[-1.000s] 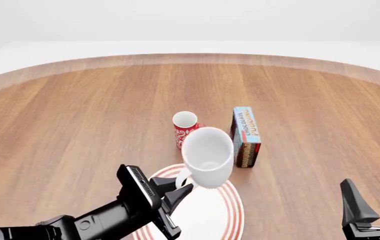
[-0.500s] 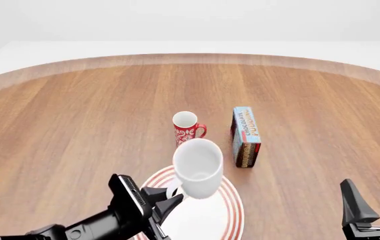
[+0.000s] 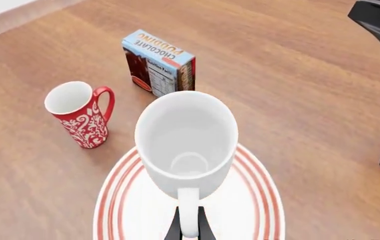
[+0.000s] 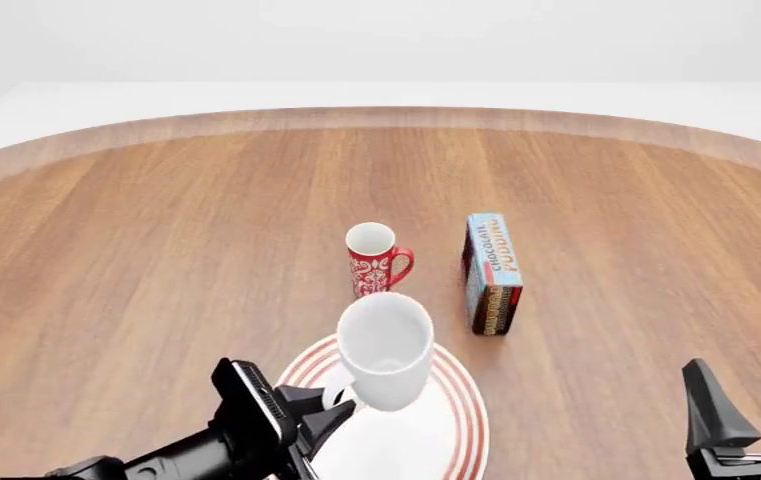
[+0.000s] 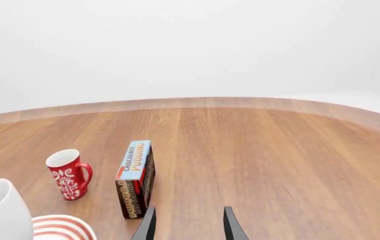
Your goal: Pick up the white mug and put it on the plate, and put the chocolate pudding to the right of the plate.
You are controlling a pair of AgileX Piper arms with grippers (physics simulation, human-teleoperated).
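Note:
The white mug [image 4: 384, 348] hangs upright over the plate [image 4: 463, 415], held by its handle in my left gripper [image 4: 331, 402], which is shut on it. In the left wrist view the white mug [image 3: 186, 143] sits above the red-ringed plate [image 3: 259, 200] with the left gripper [image 3: 189, 227] pinching the handle. Whether the mug touches the plate cannot be told. The chocolate pudding [image 4: 491, 271] box stands on the table beyond the plate's right side, also seen as chocolate pudding [image 3: 159, 62] and chocolate pudding [image 5: 136, 178]. My right gripper [image 4: 751, 415] is open at the lower right, right gripper [image 5: 188, 223] empty.
A red patterned mug [image 4: 376, 257] stands just behind the plate, left of the pudding box; it appears as the red mug [image 3: 81, 113] and red mug [image 5: 69, 173]. The round wooden table's far edge [image 4: 380, 116] curves across the back.
My left gripper has pulled the white mug back toward me and lowered it over the plate. The red mug is now fully uncovered. The right arm has not moved.

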